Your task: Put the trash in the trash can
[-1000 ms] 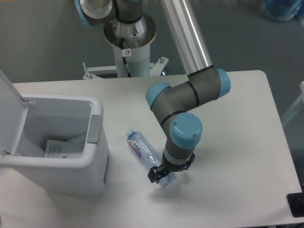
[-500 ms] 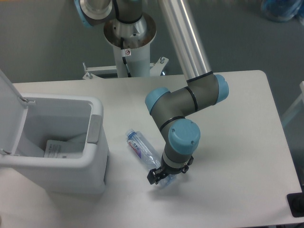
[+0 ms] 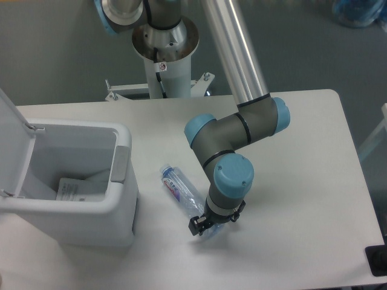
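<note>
- Black object [image 3: 377,261], cut off at the frame's lower right corner on the table's near right corner; can't ID it.
- Gripper [image 3: 204,225] toward the near edge of the white table [image 3: 302,181], approx mid-width, pointing down at the base end of the bottle [image 3: 183,194]. Wrist housing w/ blue cap covers most of it from above; only dark finger tips [image 3: 195,226] show. Base end of bottle sits between/under them, but jaws open or gripping: can't tell.
- Bottle: clear, crushed, lying flat on the table, diagonal; blue cap pointing toward the far left, base toward the near edge. Pink-blue label at mid body, print unreadable. Base end partly hidden by gripper.
- Trash can [image 3: 115,205] at the table's left side, near the near left corner; white, boxy, grey latch [image 3: 121,163] on the side facing the bottle. Lid [image 3: 12,145] swung up, cut off by the frame's left edge.
- Packet [image 3: 74,189] inside the can on its floor; white w/ dark print, partly hidden by the can's near wall, details too small to read.
- Arm base column [image 3: 163,54] beyond the table's far edge; top cut off by the frame.
- Blue-ish thing [image 3: 360,12] on the floor, far right, cropped & blurry.
</note>
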Robot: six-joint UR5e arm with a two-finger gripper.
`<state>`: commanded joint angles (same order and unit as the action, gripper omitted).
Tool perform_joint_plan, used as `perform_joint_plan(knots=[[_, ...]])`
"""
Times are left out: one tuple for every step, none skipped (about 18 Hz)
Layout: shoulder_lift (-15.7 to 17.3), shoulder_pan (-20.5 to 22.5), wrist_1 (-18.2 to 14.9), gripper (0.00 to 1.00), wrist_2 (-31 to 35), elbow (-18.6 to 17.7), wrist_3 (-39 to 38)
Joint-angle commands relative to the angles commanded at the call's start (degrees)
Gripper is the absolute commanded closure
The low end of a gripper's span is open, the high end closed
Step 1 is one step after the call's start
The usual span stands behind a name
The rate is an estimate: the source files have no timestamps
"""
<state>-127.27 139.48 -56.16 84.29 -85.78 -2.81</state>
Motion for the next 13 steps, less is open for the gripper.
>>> perform_joint_plan(knots=[[0.2, 0.0, -0.1, 0.23, 0.0, 0.0, 0.0], [0.3, 0.0, -0.1, 0.26, 0.0, 0.0, 0.0], [0.3, 0.0, -0.1, 0.28, 0.0, 0.0, 0.0], [0.2, 0.0, 0.0, 0.3, 0.0, 0.0, 0.0], [0.2, 0.0, 0.0, 0.31, 0.0, 0.0, 0.0], [0.3, 0.0, -0.1, 0.33, 0.0, -0.1, 0.1], [0.4, 0.0, -0.1, 0.34, 0.0, -0.1, 0.1], [0.4, 0.0, -0.1, 0.35, -0.1, -0.1, 0.1], [0.4, 0.0, -0.1, 0.36, -0.1, -0.1, 0.1], [0.4, 0.0, -0.1, 0.36, 0.0, -0.1, 0.1], [0.4, 0.1, -0.1, 0.37, -0.1, -0.2, 0.1], [0.4, 0.0, -0.1, 0.37, 0.0, -0.2, 0.1], [0.4, 0.1, -0.1, 0.37, 0.0, -0.2, 0.2]])
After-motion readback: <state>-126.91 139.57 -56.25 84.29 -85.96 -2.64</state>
